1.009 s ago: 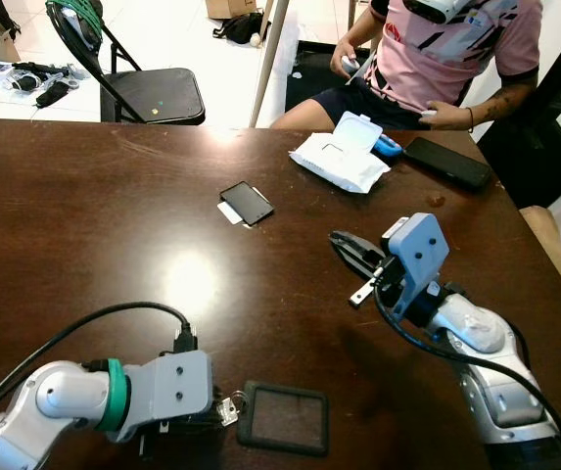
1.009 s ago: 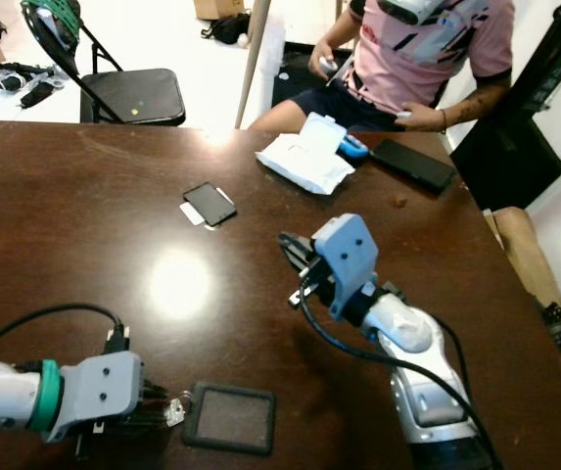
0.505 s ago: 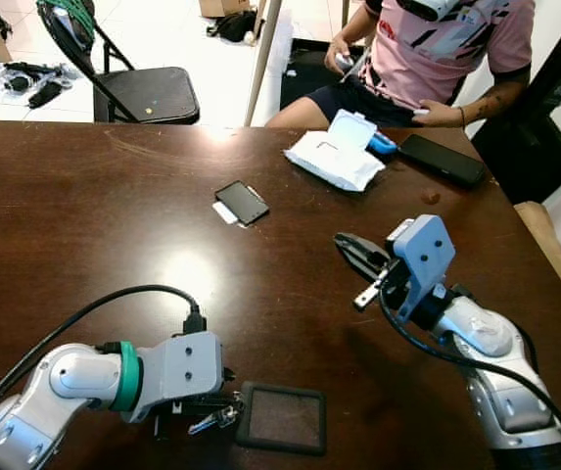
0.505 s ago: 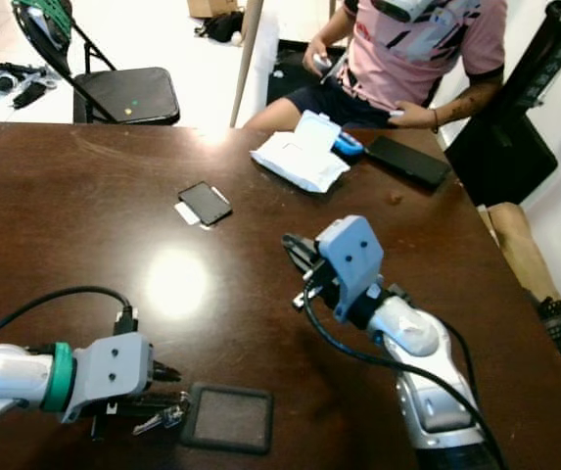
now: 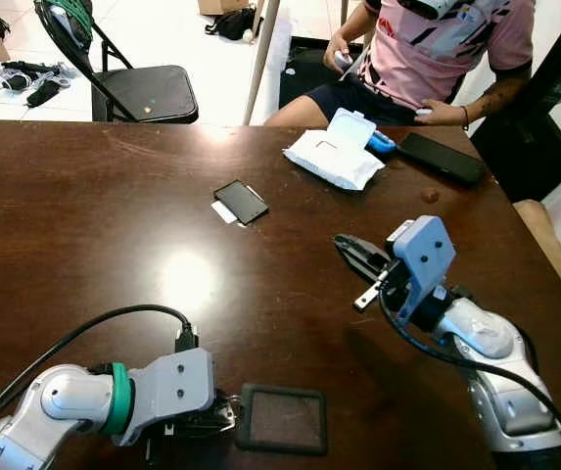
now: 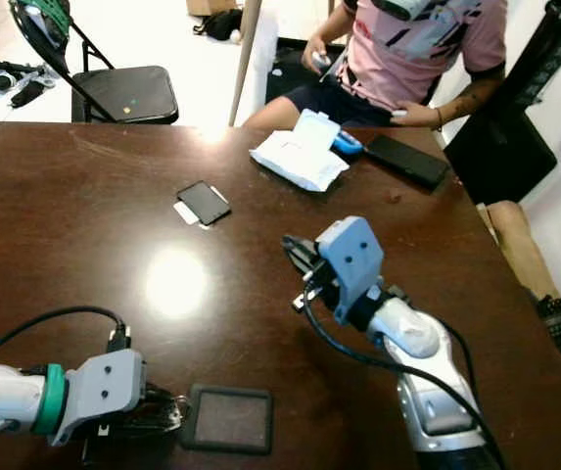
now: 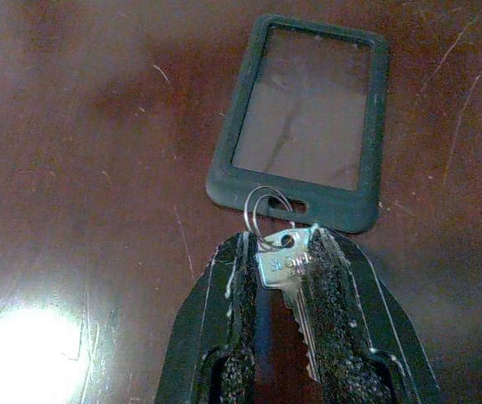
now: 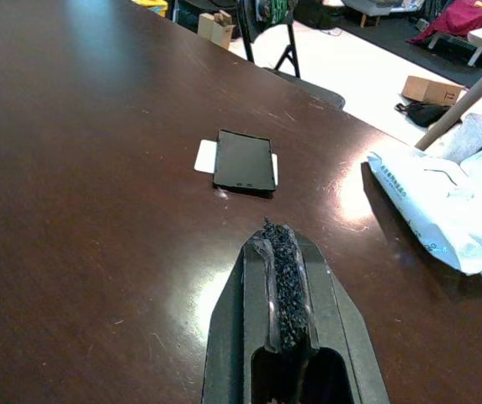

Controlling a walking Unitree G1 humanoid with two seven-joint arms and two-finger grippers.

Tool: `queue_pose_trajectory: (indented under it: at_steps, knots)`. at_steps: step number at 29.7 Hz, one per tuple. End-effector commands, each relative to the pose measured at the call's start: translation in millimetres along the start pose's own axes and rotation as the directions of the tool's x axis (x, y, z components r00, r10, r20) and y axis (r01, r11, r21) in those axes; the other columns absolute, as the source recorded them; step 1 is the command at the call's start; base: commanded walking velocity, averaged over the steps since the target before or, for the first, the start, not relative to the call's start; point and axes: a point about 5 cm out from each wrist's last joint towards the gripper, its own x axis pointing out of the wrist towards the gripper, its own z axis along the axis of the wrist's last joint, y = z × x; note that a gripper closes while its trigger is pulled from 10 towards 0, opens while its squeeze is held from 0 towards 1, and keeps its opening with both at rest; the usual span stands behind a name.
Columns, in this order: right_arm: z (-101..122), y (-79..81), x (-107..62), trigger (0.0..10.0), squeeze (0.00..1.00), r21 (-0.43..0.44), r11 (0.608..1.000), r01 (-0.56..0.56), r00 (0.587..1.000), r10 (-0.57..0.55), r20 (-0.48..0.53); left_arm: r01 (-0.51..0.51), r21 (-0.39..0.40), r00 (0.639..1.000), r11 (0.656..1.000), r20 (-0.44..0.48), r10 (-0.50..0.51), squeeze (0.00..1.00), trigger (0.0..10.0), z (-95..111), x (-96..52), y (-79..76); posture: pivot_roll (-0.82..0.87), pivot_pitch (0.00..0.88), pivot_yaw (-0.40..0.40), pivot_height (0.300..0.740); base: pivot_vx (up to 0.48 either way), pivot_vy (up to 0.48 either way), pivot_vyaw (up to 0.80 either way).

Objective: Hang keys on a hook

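Note:
My left gripper (image 7: 278, 244) is low over the near edge of the dark wooden table (image 5: 84, 225), shut on a silver key (image 7: 289, 282). The key's ring (image 7: 264, 206) links to a dark rectangular card holder (image 5: 282, 419) that lies flat on the table just to the right of the gripper (image 5: 211, 416). My right gripper (image 5: 350, 249) hovers above the table's right half, pointing toward its middle. Its fingers (image 8: 281, 252) are pressed together with nothing between them.
A small black phone-like slab on a white card (image 5: 242, 202) lies mid-table. At the far right edge are a white wipes pack (image 5: 334, 157) and a black phone (image 5: 441, 160). A person (image 5: 437, 49) sits there; a folding chair (image 5: 143, 93) stands beyond the far edge.
My left arm has barely moved, still holding the key beside the card holder. The right arm has barely moved.

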Motion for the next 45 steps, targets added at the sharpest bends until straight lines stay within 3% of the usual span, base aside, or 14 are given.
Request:
queue_pose_trajectory:
  at_steps: [1, 11, 24, 45]
  knots:
    - [0, -2.9, -2.9, 10.0, 0.0, 0.009, 1.0, 0.011, 1.0, -0.011, -0.002, 0.006, 0.0, 1.0, 1.0, -0.011, -0.006, 0.0, 10.0, -1, 0.2, -4.0, -0.12, 0.09, 0.007, 0.74, 0.0, 0.0, 0.0]
    - [0, -2.9, -2.8, 10.0, 0.0, 0.008, 1.0, 0.011, 1.0, -0.011, -0.006, -0.021, -0.032, 1.0, 0.999, -0.004, 0.021, 0.0, 10.0, 0, -1.8, -6.5, -0.12, 0.092, 0.006, 0.74, 0.0, 0.0, 0.0]
    - [0, -3.1, -2.8, 10.0, 0.0, 0.007, 1.0, 0.011, 1.0, -0.011, -0.007, -0.094, -0.132, 0.995, 0.987, -0.002, 0.095, 0.0, 10.0, -9, -6.0, -10.2, -0.11, 0.09, 0.01, 0.74, 0.0, 0.0, 0.0]
    - [-1, -1.0, -1.0, 10.0, 0.0, 0.01, 1.0, 0.008, 1.0, -0.008, -0.004, -0.062, -0.091, 0.998, 0.994, -0.012, 0.061, 0.0, 10.0, -9, 6.2, -3.6, -0.11, 0.083, 0.016, 0.74, 0.0, 0.0, 0.0]
